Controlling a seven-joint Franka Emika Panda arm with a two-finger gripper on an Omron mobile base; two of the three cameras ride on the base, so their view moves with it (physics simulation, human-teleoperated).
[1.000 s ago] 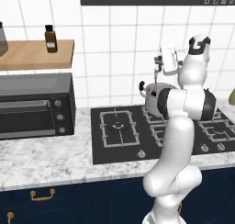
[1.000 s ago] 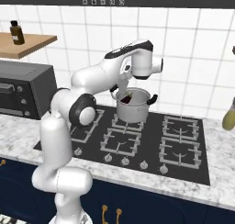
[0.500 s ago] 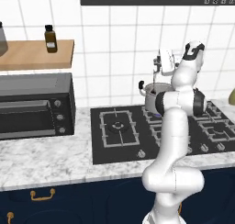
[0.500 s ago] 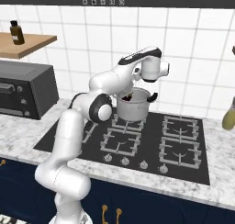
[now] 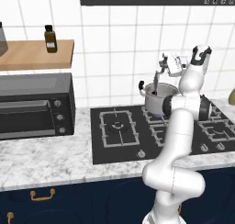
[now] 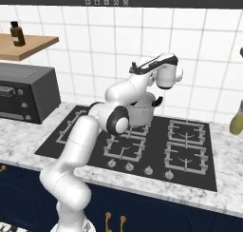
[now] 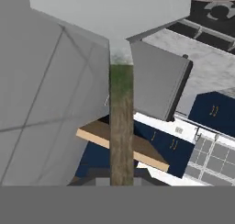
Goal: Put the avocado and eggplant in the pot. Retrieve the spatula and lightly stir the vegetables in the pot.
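Note:
The steel pot (image 5: pixel 156 101) with black loop handles stands on the hob's back burner, and my arm partly hides the pot (image 6: pixel 144 114) in the right base view. My gripper (image 5: pixel 162 68) hangs just above its rim, shut on the spatula (image 5: pixel 158 83). The thin handle slants down into the pot. In the hand view the spatula (image 7: pixel 121 122) runs straight up from my gripper (image 7: pixel 121 178). The avocado and the eggplant are hidden from sight.
A black hob (image 5: pixel 124 131) covers the counter's middle. A dark toaster oven (image 5: pixel 34 103) stands at the left under a wooden shelf (image 5: pixel 36 53) that carries a brown bottle (image 5: pixel 50 38). A yellow-green object (image 6: pixel 236 119) sits at the far right.
My wrist has swivelled above the pot, and the hand has dipped slightly with the spatula in it. The pot has stayed in place.

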